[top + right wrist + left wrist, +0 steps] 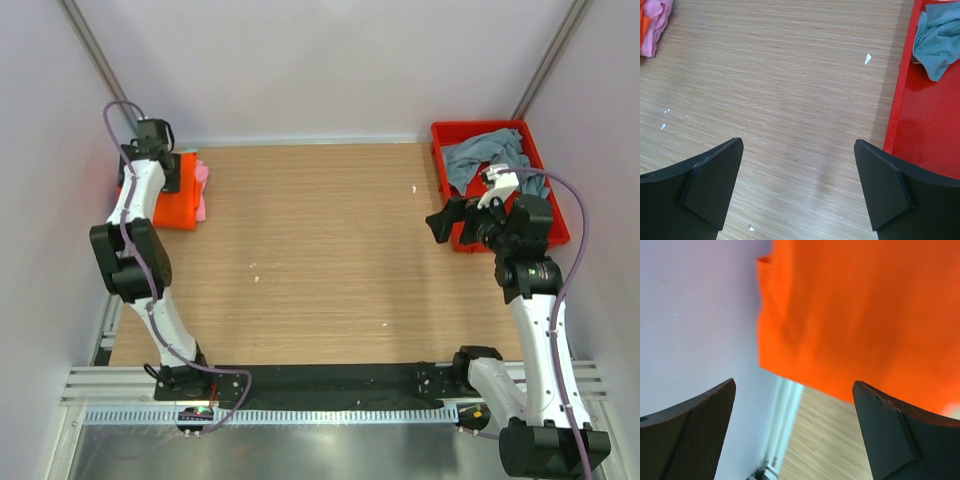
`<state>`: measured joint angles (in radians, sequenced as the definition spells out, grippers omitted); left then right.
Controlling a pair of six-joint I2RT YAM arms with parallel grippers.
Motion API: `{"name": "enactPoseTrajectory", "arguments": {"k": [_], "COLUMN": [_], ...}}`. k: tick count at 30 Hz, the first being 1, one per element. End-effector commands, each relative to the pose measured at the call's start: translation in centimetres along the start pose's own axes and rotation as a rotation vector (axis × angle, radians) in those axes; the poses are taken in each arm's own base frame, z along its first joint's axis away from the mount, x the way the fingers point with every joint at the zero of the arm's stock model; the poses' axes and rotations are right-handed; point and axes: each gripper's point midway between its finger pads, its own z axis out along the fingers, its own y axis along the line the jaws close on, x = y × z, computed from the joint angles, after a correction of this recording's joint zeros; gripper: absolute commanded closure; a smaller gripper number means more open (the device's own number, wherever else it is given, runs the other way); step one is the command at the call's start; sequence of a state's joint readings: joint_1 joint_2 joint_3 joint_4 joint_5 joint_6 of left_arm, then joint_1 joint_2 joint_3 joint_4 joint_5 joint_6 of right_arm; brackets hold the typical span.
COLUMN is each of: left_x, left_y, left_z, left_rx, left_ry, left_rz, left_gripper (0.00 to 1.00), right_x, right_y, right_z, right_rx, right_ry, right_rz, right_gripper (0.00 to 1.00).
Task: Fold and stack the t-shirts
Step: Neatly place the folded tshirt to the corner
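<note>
No readable txt or brand anywhere in my feeds. Small board w/ lit dots (195, 412) by the left arm base; any print there is too small to make out.

Left hand (794, 385): fingers spread wide, nothing between them. It sits at the far-left corner of the counter (320, 250), right over the orange t-shirt (178, 208). In the left wrist cam, orange cloth fills the upper right, the white side wall (690, 315) the left, and a strip of wood shows below.

Right hand (799, 141): also spread, pinching nothing. It's over bare wood just beside the left wall of the red bin (556, 215), not touching it as far as I can tell.

Shirts:
- The orange one is folded flat at the far-left corner, close to the side wall.
- The pink t-shirt (202, 188) is under it, peeking out along its right edge. The right wrist cam shows mostly the pink, with a sliver of orange.
- The grey-blue t-shirt (485, 155) is crumpled in the far half of the bin. Can't tell if more than one piece of cloth is in that heap.

Obstructions in the top cam: the left arm's white link and black wrist cover the left part of the orange shirt, and the right wrist covers the near-left part of the bin.

Other: a few white specks (414, 188) on the wood, purple cable (118, 112) looping off the left arm, and a metal rail (330, 385) along the near edge.
</note>
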<state>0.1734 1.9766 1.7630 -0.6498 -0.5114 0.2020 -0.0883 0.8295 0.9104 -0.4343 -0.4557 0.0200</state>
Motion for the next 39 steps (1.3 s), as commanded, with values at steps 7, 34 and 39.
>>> {"name": "enactPoseTrajectory", "arguments": {"k": [7, 34, 39], "left_x": [-3.8, 8.2, 12.2], "left_y": [-6.4, -16.7, -19.7], "left_z": [-19.3, -31.9, -29.5], "left_rx": [0.691, 1.14, 1.223], "left_ry": [-0.424, -0.478, -0.369], "left_rz": [-0.271, 0.236, 0.306], "left_gripper": [0.0, 0.01, 0.0], "right_x": [-0.7, 0.8, 2.0], "right_y": [-4.9, -8.7, -9.2], "right_z": [-0.6, -1.3, -1.2], "right_rx": [0.271, 0.506, 0.525], "right_ry": [0.048, -0.009, 0.004], "right_rz": [-0.016, 0.09, 0.078], "right_gripper": [0.0, 0.0, 0.0]}}
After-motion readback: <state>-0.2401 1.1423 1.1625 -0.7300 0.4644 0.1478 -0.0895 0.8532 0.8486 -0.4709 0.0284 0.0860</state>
